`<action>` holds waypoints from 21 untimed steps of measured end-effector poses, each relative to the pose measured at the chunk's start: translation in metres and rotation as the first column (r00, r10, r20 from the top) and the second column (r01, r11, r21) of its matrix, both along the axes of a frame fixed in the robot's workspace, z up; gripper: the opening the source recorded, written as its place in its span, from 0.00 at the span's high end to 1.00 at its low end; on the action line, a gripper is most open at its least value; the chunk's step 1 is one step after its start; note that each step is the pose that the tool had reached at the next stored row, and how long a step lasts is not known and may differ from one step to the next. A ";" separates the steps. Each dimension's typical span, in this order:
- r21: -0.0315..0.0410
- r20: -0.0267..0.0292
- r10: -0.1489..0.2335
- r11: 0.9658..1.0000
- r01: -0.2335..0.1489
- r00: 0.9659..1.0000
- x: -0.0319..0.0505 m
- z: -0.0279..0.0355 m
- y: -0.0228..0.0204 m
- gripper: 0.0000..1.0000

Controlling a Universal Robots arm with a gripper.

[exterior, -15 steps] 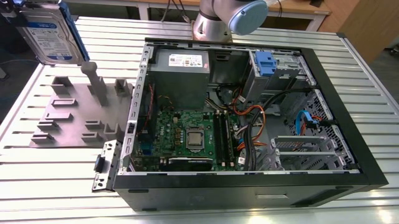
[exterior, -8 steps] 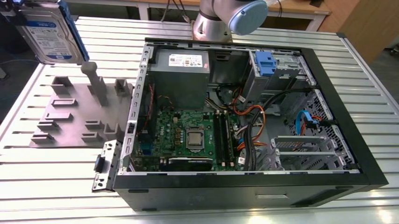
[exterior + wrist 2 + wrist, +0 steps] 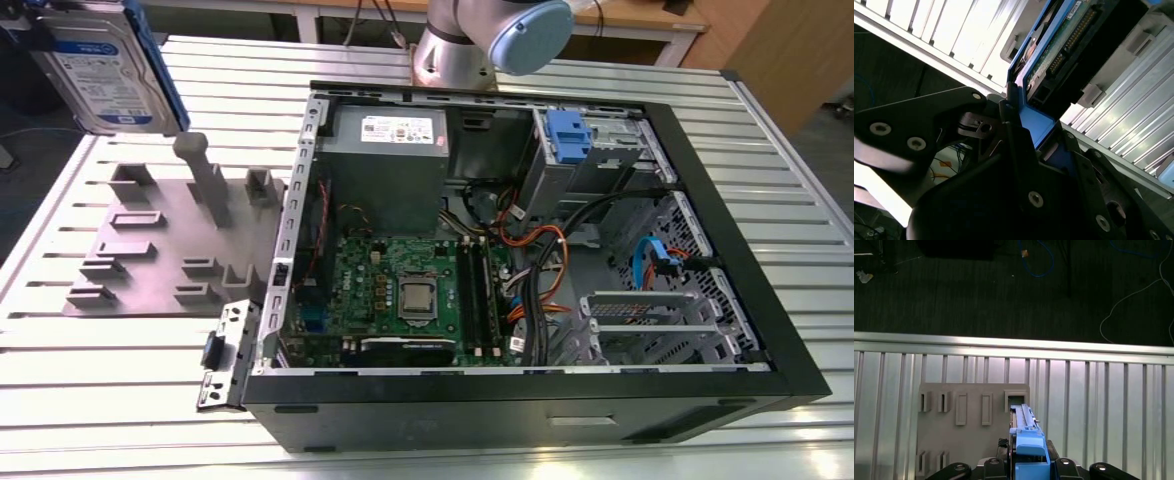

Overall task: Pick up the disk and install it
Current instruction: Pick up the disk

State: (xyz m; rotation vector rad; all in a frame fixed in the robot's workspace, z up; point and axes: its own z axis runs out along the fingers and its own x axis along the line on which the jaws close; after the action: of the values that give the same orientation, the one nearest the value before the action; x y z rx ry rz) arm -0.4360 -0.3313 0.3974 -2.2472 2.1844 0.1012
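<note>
**Disk clamped in my gripper, held over the grey fixture, clear of the case**

The disk [image 3: 100, 65] is up off the table, in the top corner at the exterior view's left. It stands on edge with its white-and-blue label facing that camera and the blue carrier running down one long side. The first wrist view shows it edge-on [image 3: 1024, 422] [image 3: 1054, 55]. The second wrist view shows its green circuit-board face and a connector row.

My gripper [image 3: 1030, 462] [image 3: 1036, 127] is closed on the disk. Its black fingers [image 3: 1011, 112] press the blue carrier's end from both sides, and no gap is visible.

In the first wrist view the disk hangs above the grey fixture plate [image 3: 974, 440] [image 3: 147, 250], roughly over a square socket at its corner, not touching it as far as I can tell. The plate has rows of raised slots and one upright peg, and it lies flat on the slatted aluminium table [image 3: 134, 400]. Past the table edge there is dark floor [image 3: 979, 285] with loose cables [image 3: 1134, 290].

The open computer case [image 3: 787, 340] lies on the table just beside the plate, on the exterior view's right, well apart from the disk. Inside it:
- a grey power supply [image 3: 387, 160] with a white sticker
- a green motherboard [image 3: 400, 290]
- bundled orange and black wires [image 3: 541, 270]
- a blue carrier piece [image 3: 567, 135] sitting in the drive bay at the far corner

My arm's base [image 3: 467, 40] stands behind the case.
</note>
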 end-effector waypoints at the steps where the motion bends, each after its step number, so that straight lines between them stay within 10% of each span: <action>1: 0.000 0.000 0.000 1.000 0.000 1.000 0.0000 0.0006 0.0000 0.63; 21: 0.000 0.000 0.000 1.000 0.000 1.000 0.0000 0.0117 0.0000 0.63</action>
State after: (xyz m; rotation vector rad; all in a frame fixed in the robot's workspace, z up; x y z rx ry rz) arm -0.4360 -0.3313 0.4091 -2.2473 2.1844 0.1013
